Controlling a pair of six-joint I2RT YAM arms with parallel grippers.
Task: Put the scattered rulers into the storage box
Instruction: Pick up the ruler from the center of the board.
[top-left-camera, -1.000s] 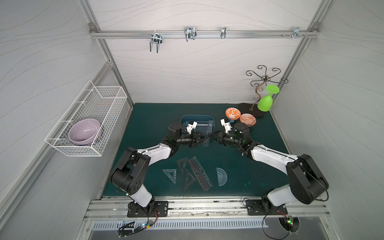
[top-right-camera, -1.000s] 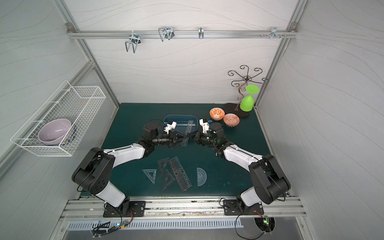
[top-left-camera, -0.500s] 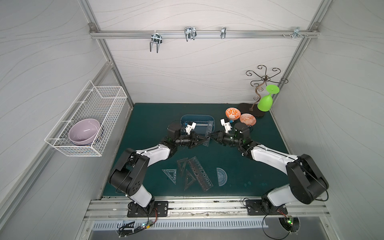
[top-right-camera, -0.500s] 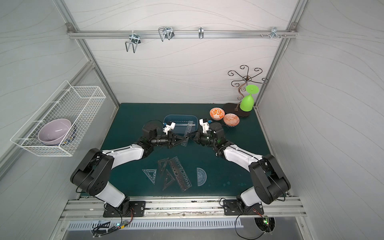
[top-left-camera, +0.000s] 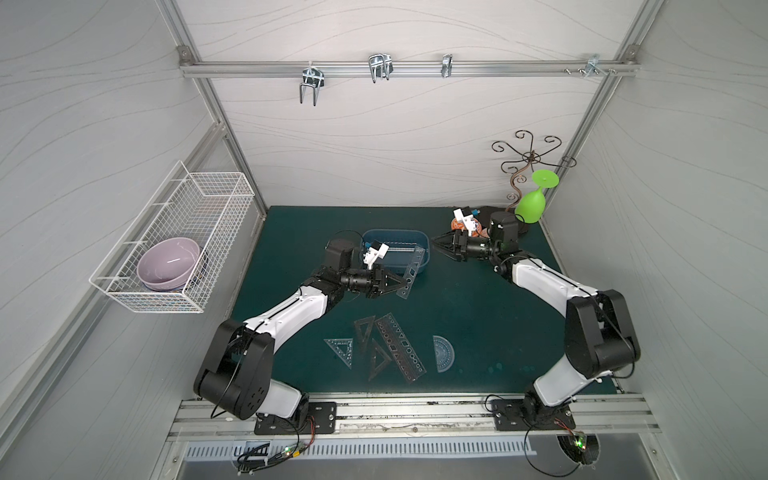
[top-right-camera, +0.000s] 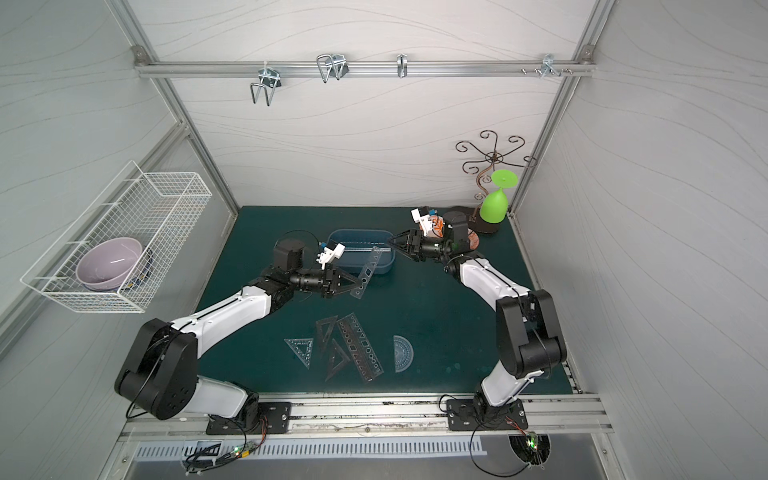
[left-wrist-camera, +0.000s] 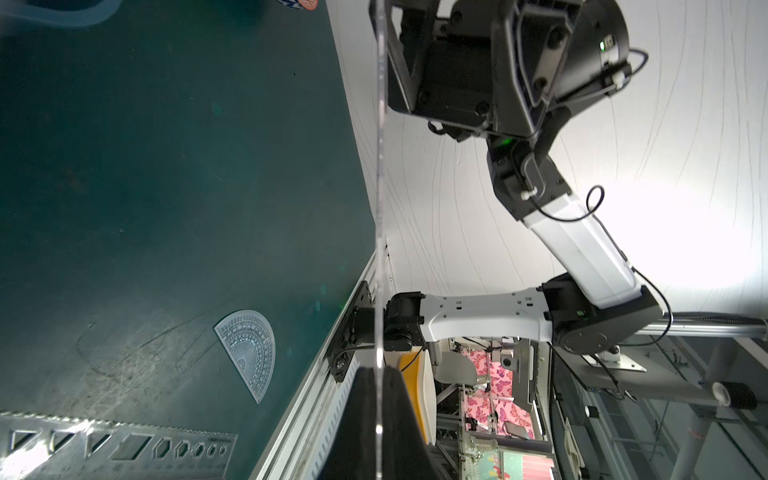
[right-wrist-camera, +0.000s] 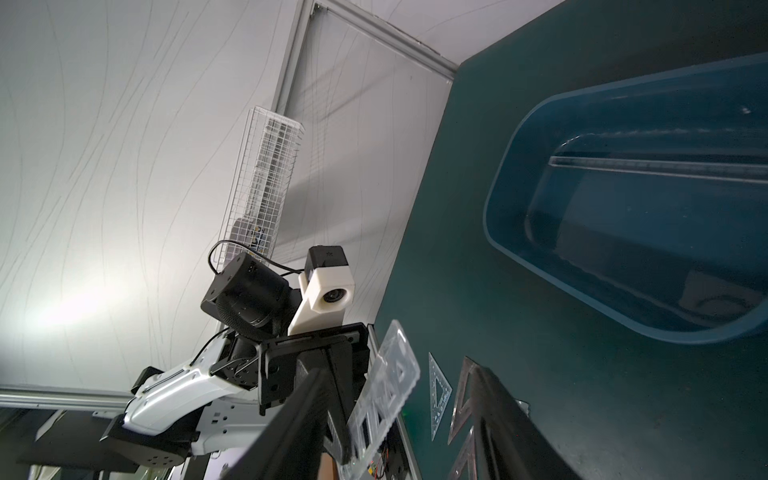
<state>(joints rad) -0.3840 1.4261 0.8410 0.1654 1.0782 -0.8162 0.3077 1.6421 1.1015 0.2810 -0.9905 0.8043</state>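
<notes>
My left gripper (top-left-camera: 396, 286) is shut on the lower end of a clear stencil ruler (top-left-camera: 411, 271). The strip slants up, and its far end lies over the front right corner of the blue storage box (top-left-camera: 395, 232). The left wrist view shows it edge-on, the ruler (left-wrist-camera: 379, 166) pinched between the black pads (left-wrist-camera: 361, 419). My right gripper (top-left-camera: 436, 243) is open beside the box's right end, apart from the ruler. A thin clear straightedge (right-wrist-camera: 665, 166) lies inside the box (right-wrist-camera: 519, 166). On the mat near the front lie a bluish triangle (top-left-camera: 340, 349), two dark triangles (top-left-camera: 365, 332), a long stencil strip (top-left-camera: 401, 347) and a protractor (top-left-camera: 442, 353).
A white wire basket (top-left-camera: 216, 208) on the left wall holds a purple bowl (top-left-camera: 168, 262). At the back right stand a green glass (top-left-camera: 532, 203), a curly metal stand (top-left-camera: 523, 166) and an orange bowl (top-left-camera: 457, 224) partly hidden by my right wrist.
My left gripper closed on the clear stencil ruler. My right gripper then opened, let it go and drew back to the right.
</notes>
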